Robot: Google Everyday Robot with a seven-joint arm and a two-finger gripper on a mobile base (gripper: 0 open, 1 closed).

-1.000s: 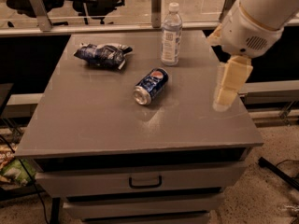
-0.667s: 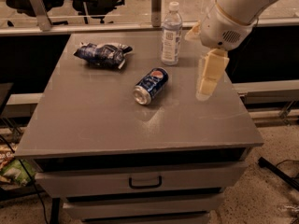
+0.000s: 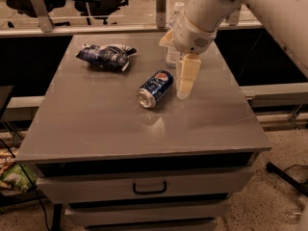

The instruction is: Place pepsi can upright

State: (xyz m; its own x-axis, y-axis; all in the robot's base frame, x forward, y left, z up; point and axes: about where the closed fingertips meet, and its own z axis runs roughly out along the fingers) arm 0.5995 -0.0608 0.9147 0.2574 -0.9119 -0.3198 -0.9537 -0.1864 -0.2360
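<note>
The pepsi can (image 3: 155, 89) lies on its side near the middle of the grey table top (image 3: 96, 124), its silver end toward the front left. My gripper (image 3: 185, 91) hangs just right of the can, its cream fingers (image 3: 186, 76) pointing down well above the table. It does not touch the can and holds nothing.
A clear water bottle (image 3: 174, 32) with a white cap stands behind the gripper, partly hidden by the arm. A dark blue and white snack bag (image 3: 105, 57) lies at the back left. The table has drawers below with a handle (image 3: 149, 188). Office chairs stand behind a rail.
The arm has swung left across the table, from the right edge to just beside the can. The can, bottle and bag have not moved.
</note>
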